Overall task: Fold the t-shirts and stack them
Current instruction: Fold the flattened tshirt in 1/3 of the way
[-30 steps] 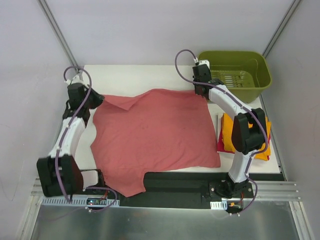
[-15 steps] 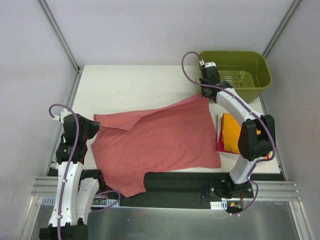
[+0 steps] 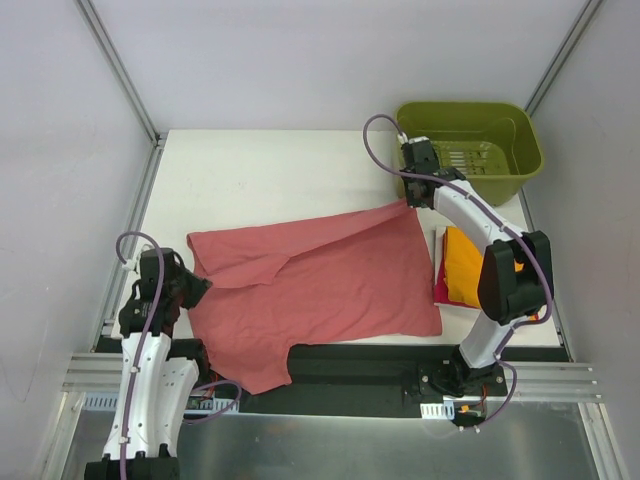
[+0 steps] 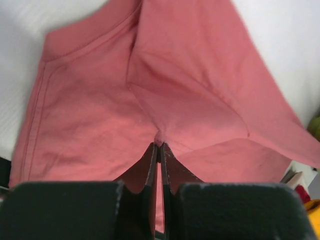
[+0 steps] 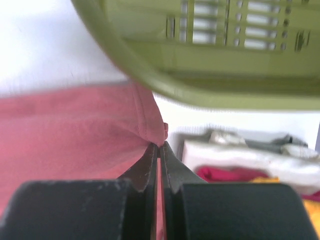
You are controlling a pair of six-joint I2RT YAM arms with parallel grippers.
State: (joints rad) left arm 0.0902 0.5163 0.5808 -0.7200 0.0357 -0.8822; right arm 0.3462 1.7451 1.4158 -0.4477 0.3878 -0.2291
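The dusty-red t-shirt [image 3: 320, 285] lies spread across the table's middle, its far edge lifted and doubled toward the near side. My left gripper [image 3: 190, 288] is shut on the shirt's left corner, pinching cloth [image 4: 159, 137] at its tips [image 4: 159, 146]. My right gripper [image 3: 412, 195] is shut on the shirt's far right corner [image 5: 150, 125], pinched at its tips [image 5: 160, 145], beside the green tub. A folded orange t-shirt [image 3: 468, 265] lies on a magenta-pink one [image 3: 441, 291] at the right; both show in the right wrist view [image 5: 225, 173].
The green tub [image 3: 525, 150] stands at the far right corner, its rim [image 5: 150, 75] close above my right gripper. A black strip [image 3: 360, 360] runs along the table's near edge. White table surface [image 3: 260, 170] lies beyond the shirt.
My left gripper has pulled the shirt's far left corner toward the near side, folding the far edge over. My right gripper shifted slightly right, still holding its corner.
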